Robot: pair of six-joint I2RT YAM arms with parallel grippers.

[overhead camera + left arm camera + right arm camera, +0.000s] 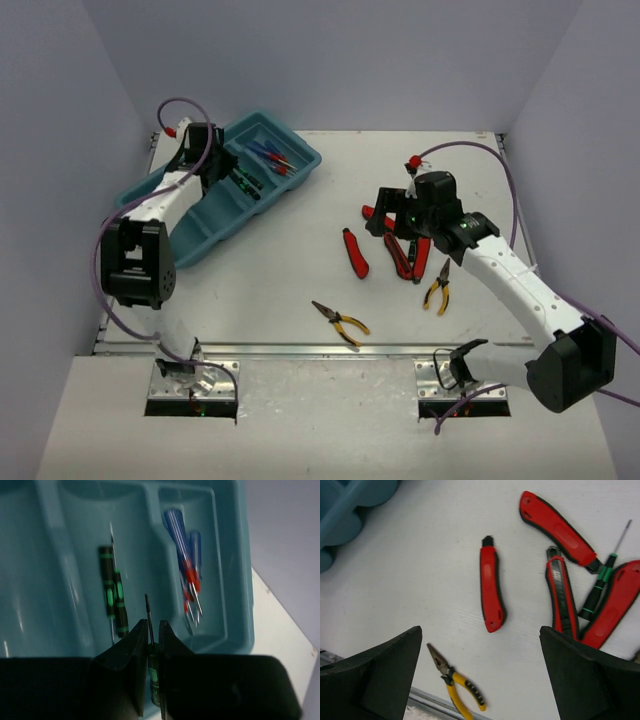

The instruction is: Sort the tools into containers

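My left gripper (152, 625) is shut on a green-and-black screwdriver (153, 665), its tip pointing over the teal tray (240, 580). One compartment holds two green-handled screwdrivers (107, 587); the one beside it holds several blue-handled screwdrivers (182, 545). From above, the left gripper (222, 165) hangs over the tray (200, 225). My right gripper (480, 630) stands wide open and holds nothing, above several red-handled tools (491, 587) and one green screwdriver (597, 587) lying on the table. In the top view it (395, 220) hovers over that cluster.
Yellow-handled pliers (340, 322) lie near the table's front edge, and a second pair (438, 290) lies right of the red tools (355, 253). The tray's corner (345, 515) shows at the upper left of the right wrist view. Grey walls enclose the table on three sides.
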